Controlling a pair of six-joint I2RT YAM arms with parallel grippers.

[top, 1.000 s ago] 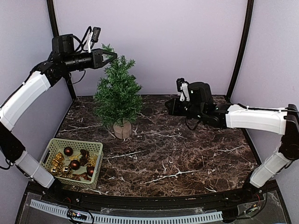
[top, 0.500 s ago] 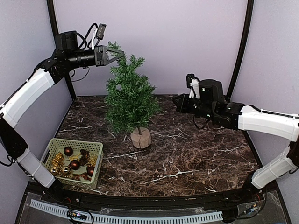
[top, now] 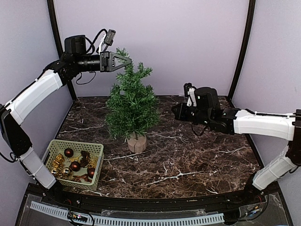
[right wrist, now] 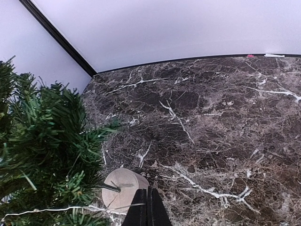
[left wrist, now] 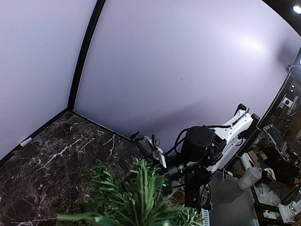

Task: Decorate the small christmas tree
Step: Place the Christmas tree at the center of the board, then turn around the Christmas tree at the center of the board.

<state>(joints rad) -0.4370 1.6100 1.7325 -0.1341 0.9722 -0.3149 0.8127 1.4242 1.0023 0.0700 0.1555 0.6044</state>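
The small christmas tree (top: 131,101) stands slightly tilted at the middle left of the dark marble table, its tan wooden base (top: 137,142) low by the tabletop. My left gripper (top: 126,61) is high up and shut on the tree's top sprig. In the left wrist view only the tree's top needles (left wrist: 141,190) show; the fingers are hidden. My right gripper (top: 175,112) hovers right of the tree, shut and empty. In the right wrist view its closed tips (right wrist: 148,189) sit just beside the wooden base (right wrist: 123,187), with green branches (right wrist: 42,146) on the left.
A pale green basket (top: 55,145) at the front left holds dark red balls (top: 75,165) and gold ornaments (top: 58,162). Purple walls with black corner posts (top: 241,49) close in the table. The right arm (left wrist: 202,143) shows beyond the tree in the left wrist view.
My left gripper has moved to the right with the tree's top in it, carrying the tree rightward; the base swung right, then back a little. The right arm shifted slightly.
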